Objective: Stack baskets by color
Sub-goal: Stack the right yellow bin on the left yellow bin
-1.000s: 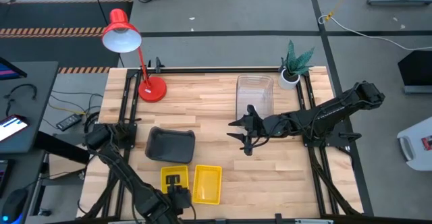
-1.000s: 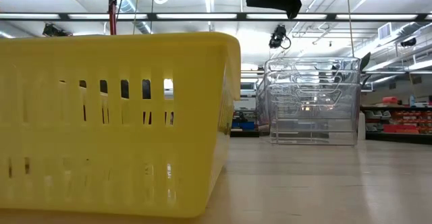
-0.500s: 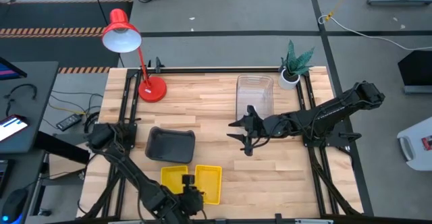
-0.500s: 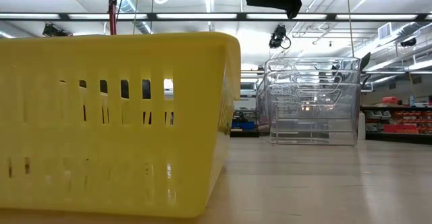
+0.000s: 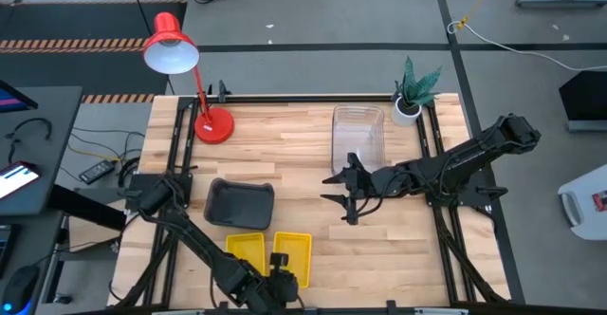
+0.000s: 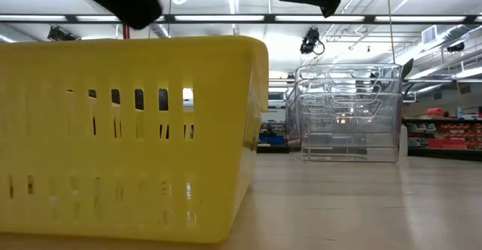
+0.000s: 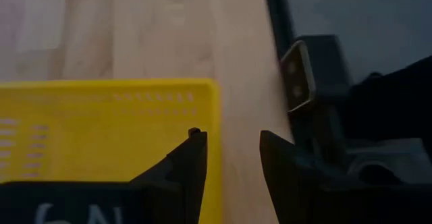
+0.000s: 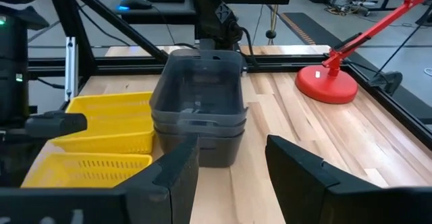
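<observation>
Ok, my left gripper sits fingers apart over the right yellow basket at the table's near edge (holding nothing); right gripper hangs open mid-table beside the clear baskets.

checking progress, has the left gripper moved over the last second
Yes. The left gripper has shifted rightward along the table's near edge, from the left yellow basket to the right yellow basket.

No text, label or number can be read on anything here except the partly visible white characters on my left gripper.

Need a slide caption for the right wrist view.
Open right gripper faces the stacked grey baskets, yellow baskets and red lamp base beside them.
</observation>
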`<state>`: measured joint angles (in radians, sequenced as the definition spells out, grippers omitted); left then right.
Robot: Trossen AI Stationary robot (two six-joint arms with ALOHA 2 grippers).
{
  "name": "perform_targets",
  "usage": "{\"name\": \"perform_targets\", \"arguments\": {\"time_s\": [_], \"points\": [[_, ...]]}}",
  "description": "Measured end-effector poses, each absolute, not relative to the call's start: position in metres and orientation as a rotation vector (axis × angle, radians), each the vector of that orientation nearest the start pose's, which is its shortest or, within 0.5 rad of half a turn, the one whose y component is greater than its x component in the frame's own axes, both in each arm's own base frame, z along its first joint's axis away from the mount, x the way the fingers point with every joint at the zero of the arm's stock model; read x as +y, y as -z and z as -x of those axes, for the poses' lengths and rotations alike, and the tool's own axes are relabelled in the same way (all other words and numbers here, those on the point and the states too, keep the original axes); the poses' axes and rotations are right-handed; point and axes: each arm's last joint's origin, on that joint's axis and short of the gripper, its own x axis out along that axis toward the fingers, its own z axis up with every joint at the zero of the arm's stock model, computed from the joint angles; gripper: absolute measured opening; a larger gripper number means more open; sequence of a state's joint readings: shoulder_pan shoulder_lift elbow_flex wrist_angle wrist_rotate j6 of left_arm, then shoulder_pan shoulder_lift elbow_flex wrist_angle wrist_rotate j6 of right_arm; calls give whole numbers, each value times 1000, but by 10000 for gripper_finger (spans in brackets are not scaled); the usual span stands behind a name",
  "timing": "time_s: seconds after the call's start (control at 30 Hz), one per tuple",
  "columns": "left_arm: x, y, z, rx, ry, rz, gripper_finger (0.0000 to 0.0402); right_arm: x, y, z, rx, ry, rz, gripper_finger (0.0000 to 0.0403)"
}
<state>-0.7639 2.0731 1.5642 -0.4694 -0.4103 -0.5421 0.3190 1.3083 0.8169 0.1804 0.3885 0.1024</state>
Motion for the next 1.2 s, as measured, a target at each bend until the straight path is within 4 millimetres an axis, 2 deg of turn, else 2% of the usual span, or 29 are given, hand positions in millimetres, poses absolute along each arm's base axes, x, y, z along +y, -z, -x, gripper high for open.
{"name": "perform_targets", "arguments": {"time_s": [0.2,0.4,0.67,0.87,1.1,1.2], "points": [[-298,-186,-331,858,71,-23,142,84,-267,-273,290,67,8,177],[-298,-168,-333,893,52,-60,141,89,-267,-272,288,51,4,177],[-297,-159,-333,944,63,-54,133,91,-267,-271,282,44,3,177],[-297,-156,-332,969,57,-35,100,91,-267,-271,282,44,0,177],[-296,-155,-330,1003,51,-26,21,91,-267,-271,282,44,1,177],[-296,-155,-330,1003,52,-29,9,91,-267,-271,282,43,1,177]]}}
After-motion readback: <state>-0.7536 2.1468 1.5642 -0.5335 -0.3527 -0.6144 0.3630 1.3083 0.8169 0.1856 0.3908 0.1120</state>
